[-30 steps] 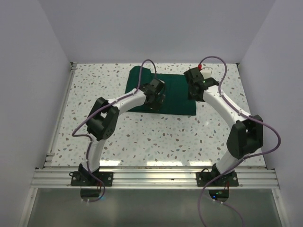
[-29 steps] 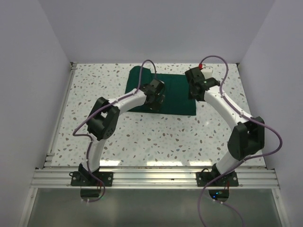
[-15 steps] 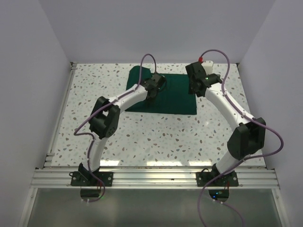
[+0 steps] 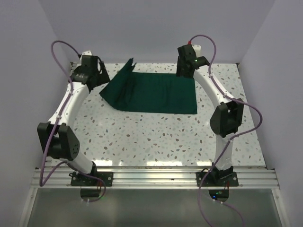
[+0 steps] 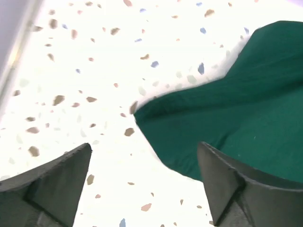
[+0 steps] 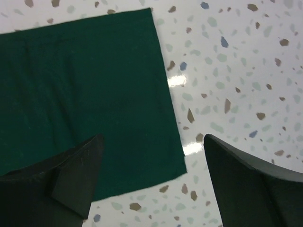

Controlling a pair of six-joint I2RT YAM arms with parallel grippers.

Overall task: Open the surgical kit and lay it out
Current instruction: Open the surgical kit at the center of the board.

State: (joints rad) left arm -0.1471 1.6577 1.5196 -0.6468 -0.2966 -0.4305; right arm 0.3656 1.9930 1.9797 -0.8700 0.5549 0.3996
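The dark green drape (image 4: 154,92) lies spread flat at the back middle of the speckled table, with a raised fold at its left end (image 4: 124,75). No steel tray or instruments show; they are hidden or out of view. My left gripper (image 4: 94,75) is open and empty just left of the drape; in its wrist view it (image 5: 144,151) hovers over the drape's left edge (image 5: 227,118). My right gripper (image 4: 186,68) is open and empty above the drape's back right corner; in its wrist view it (image 6: 152,142) hovers over a drape corner (image 6: 118,94).
White walls close in the table at the left, back and right. An aluminium rail (image 4: 59,118) runs along the left edge and a wider one (image 4: 151,177) along the front by the arm bases. Bare speckled table (image 4: 156,137) lies in front of the drape.
Both arms have moved from over the drape to the back. The left arm swung far left, and the drape now reaches further left with a fold there. The right gripper moved up and back.
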